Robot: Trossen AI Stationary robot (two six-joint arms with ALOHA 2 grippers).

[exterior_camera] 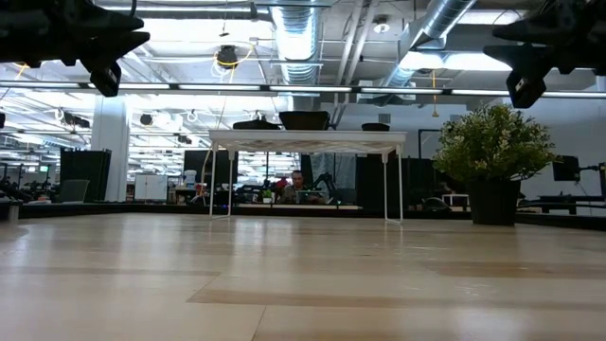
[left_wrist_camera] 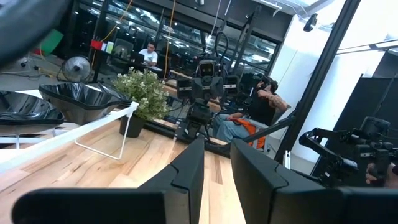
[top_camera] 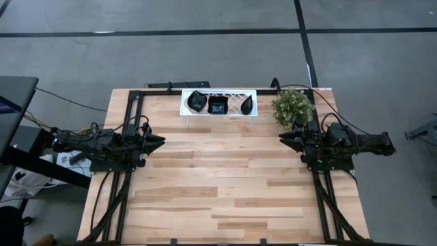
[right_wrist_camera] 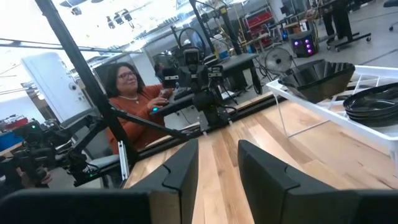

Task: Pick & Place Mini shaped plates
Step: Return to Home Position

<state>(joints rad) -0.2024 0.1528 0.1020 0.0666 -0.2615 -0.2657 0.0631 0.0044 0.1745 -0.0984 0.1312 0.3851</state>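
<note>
Three groups of mini shaped plates [top_camera: 217, 104] on white tray [top_camera: 233, 104], high view; low view: only dark rims. Left gripper [top_camera: 161, 141], right gripper [top_camera: 282, 139] well apart from them, slightly parted, empty.

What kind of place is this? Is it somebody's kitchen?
Not a kitchen; probably a robot lab or workshop. A left arm and right arm flank a wooden table, bare ducts run overhead, and people sit among equipment beyond.

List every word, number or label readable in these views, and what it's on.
None can be read.
The black plates, white tray and plant pot carry no visible lettering.
The lit box in the room behind is too blurred to read.
</note>
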